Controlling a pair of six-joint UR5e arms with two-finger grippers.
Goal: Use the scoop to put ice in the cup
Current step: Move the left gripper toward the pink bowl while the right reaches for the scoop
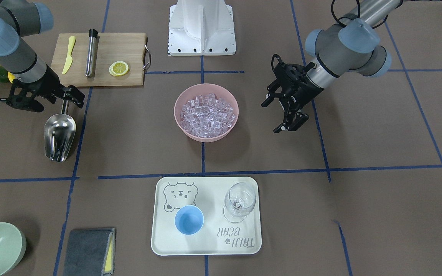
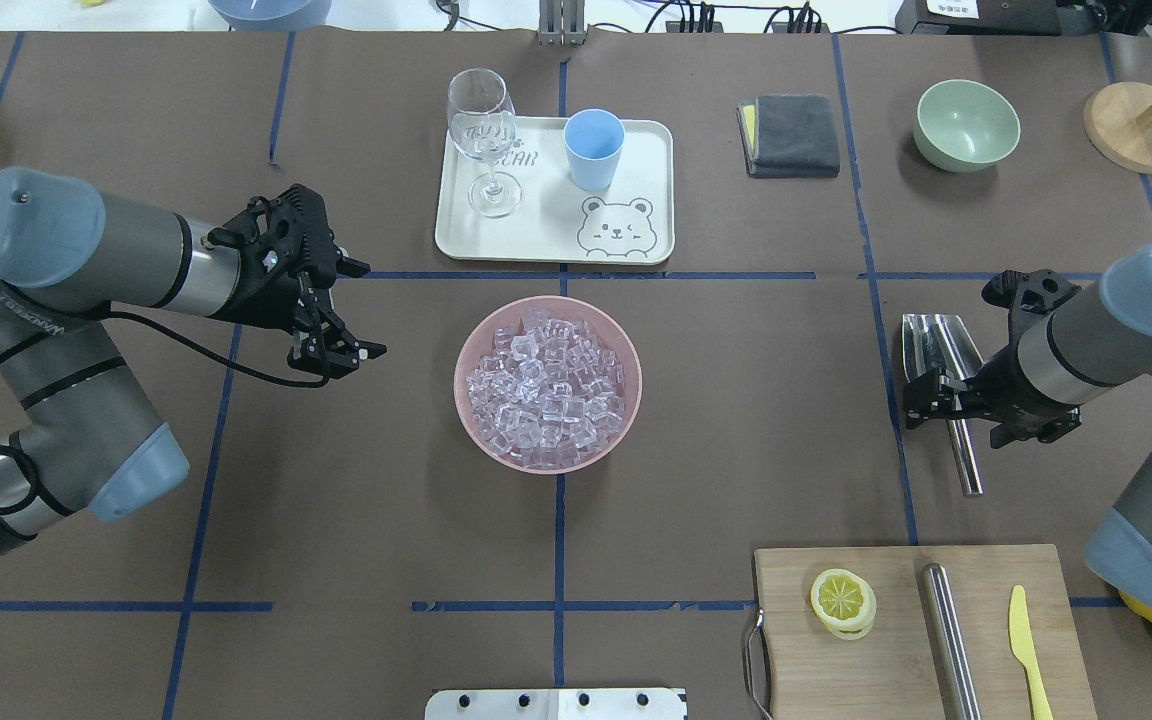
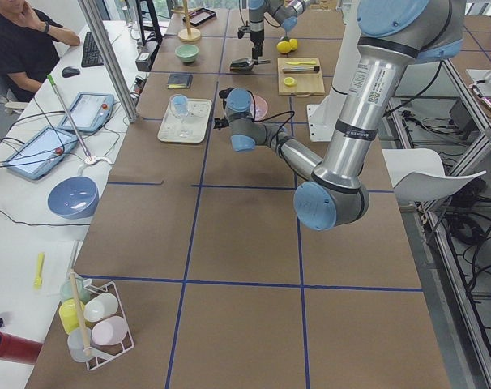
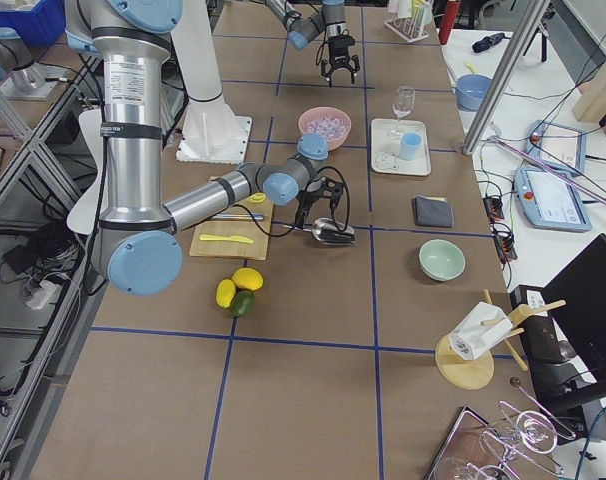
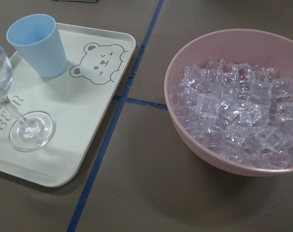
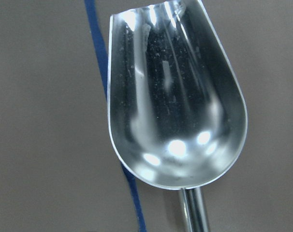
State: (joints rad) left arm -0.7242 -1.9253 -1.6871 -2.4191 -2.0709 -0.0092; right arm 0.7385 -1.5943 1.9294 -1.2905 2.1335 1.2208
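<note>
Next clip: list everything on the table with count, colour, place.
pink bowl: one, pink, table centre
ice: many, clear, in pink bowl
tray: one, cream, far centre
cup: one, light blue, on tray
wine glass: one, clear, on tray
scoop: one, steel, robot's right side
cutting board: one, wood, near right
lemon slice: one, yellow, on board
steel rod: one, silver, on board
knife: one, yellow, on board
green bowl: one, pale green, far right
cloth: one, grey, beside green bowl
whole fruit: two yellow, one green, beside board
left gripper: one, black, open, left of pink bowl
right gripper: one, black, open, astride scoop handle
</note>
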